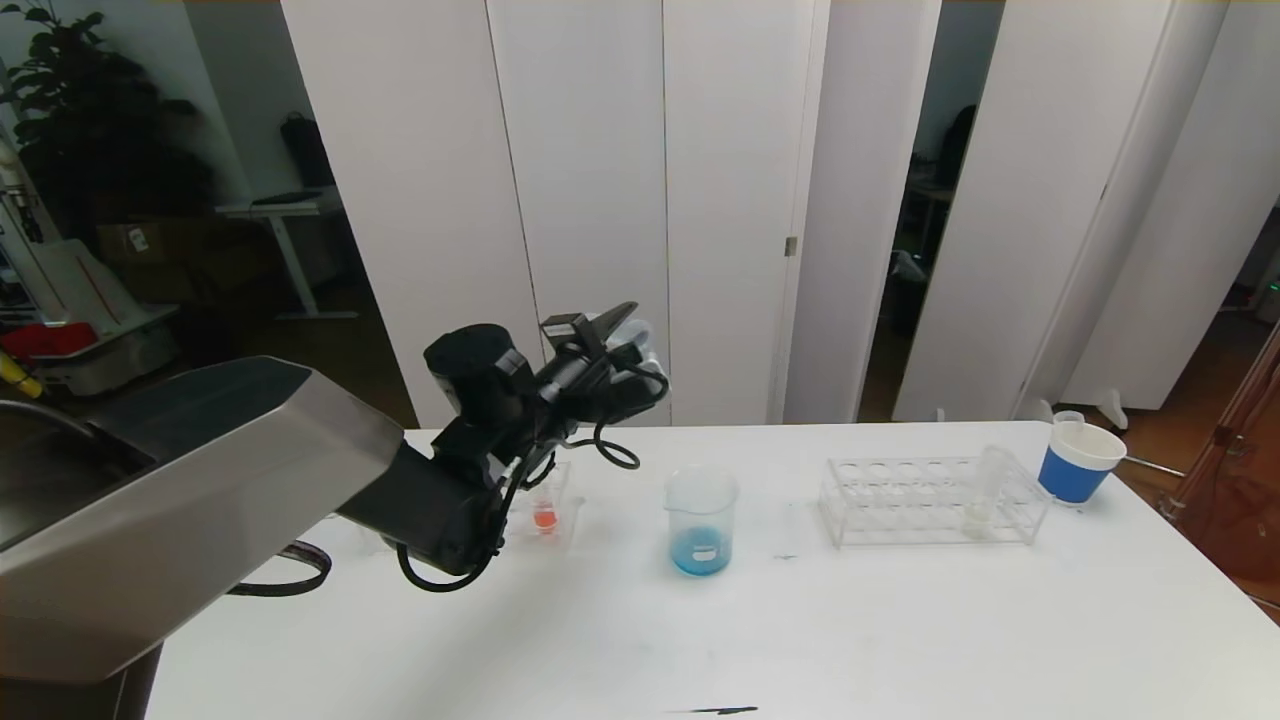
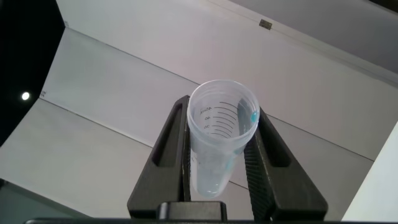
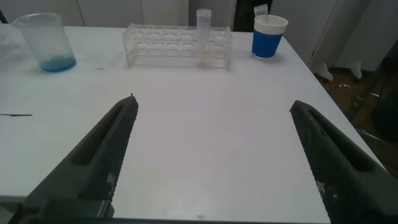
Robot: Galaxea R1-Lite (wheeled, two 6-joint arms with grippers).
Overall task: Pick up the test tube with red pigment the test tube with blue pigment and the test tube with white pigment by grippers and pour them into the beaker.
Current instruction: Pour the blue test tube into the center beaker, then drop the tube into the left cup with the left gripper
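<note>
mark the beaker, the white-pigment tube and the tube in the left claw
beaker [image 1: 701, 520], head view, glass wall above the blue liquid.
test tube with white pigment [image 1: 984, 492], head view, mid-body, standing in the rack.
emptied tube in left claw [image 2: 221, 134], left wrist view, its clear wall below the rim.

Nothing legible anywhere; the small clear round-bottomed plastic tube [image 2: 221, 134] bears dark graduation lines with tiny figures too small to read; the clear cylindrical glass beaker [image 1: 701, 520] carries a white patch, unreadable.
</note>
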